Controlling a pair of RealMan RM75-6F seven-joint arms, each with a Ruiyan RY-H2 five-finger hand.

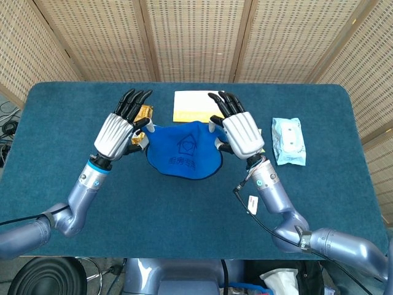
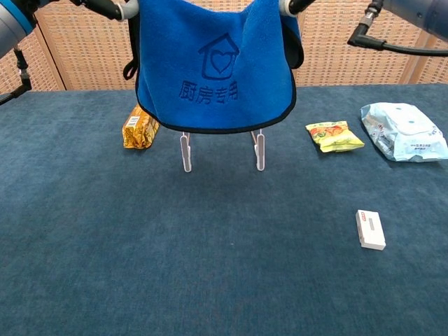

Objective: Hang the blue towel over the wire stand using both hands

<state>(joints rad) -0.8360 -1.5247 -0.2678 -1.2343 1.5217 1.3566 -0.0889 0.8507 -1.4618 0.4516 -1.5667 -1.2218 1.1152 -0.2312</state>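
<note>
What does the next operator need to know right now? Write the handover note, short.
Left hand: holds the left top corner of the blue cloth towel with the house print.
Right hand: holds the right top corner.
Towel: lifted clear of the table, spread between both hands, hanging over the white wire stand, whose legs show below its hem. Whether it touches the top bar is hidden.
Done: towel picked up and brought over the stand.
Left: lower it so that it drapes over the bar, then release both hands.
</note>
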